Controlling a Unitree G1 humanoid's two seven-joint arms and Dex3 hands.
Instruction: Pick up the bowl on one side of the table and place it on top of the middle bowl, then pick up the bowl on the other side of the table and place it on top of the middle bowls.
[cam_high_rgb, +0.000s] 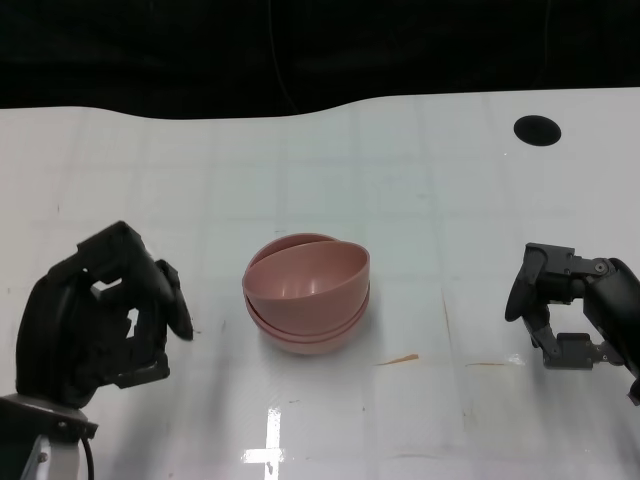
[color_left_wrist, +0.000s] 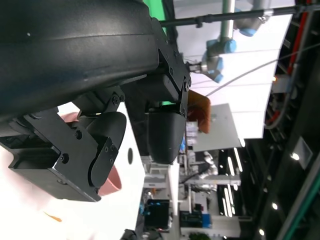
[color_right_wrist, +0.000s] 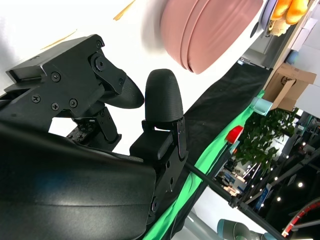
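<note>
Pink bowls (cam_high_rgb: 306, 292) stacked at the centre of your table (cam_high_rgb: 430, 220), top bowl tilted. Your left hand (cam_high_rgb: 100, 315) and right hand (cam_high_rgb: 572, 305) flank them, fingers closed, holding nothing.

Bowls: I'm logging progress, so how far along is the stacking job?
Done, it seems: the pink bowls sit stacked mid-table, the top bowl tilted, and no bowl remains at either side. In hand: nothing; the left hand and right hand are empty, apart from the stack. Left: perhaps levelling that top bowl.
</note>
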